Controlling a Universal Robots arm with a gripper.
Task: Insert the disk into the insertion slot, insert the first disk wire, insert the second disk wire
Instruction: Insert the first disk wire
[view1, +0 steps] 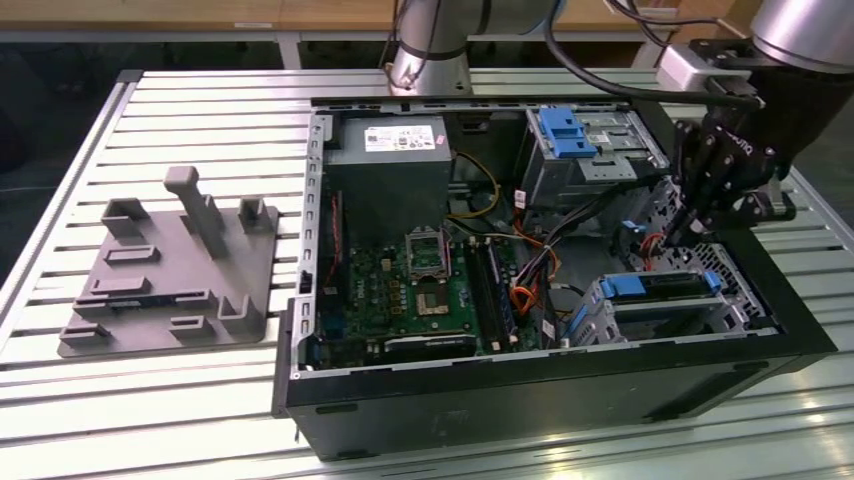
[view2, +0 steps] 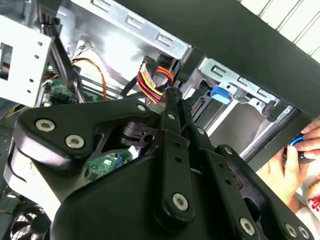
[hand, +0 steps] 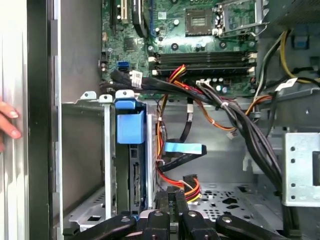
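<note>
The disk (view1: 663, 287), in its bright blue carrier, sits inside the low silver insertion slot (view1: 727, 318) at the case's corner on the exterior view's right. The first wrist view shows the disk (hand: 131, 150) edge-on in the slot (hand: 82, 165). My gripper (view1: 665, 238) hangs just above and behind the disk, inside the case. In both wrist views its fingers (view2: 172, 100) stand pressed together. A red, yellow and black disk wire bundle (hand: 186, 183) ends right at the gripper (hand: 171, 196). A black disk wire (hand: 185, 148) with a light blue tab lies loose beside the slot.
A taller grey cage with a blue latch (view1: 571, 132) stands behind the gripper. Thick black cables (hand: 250, 135) cross the case floor from the motherboard (view1: 414, 290). A grey fixture plate (view1: 167, 270) lies outside the case. A person's hand (hand: 7, 122) is outside the case.
</note>
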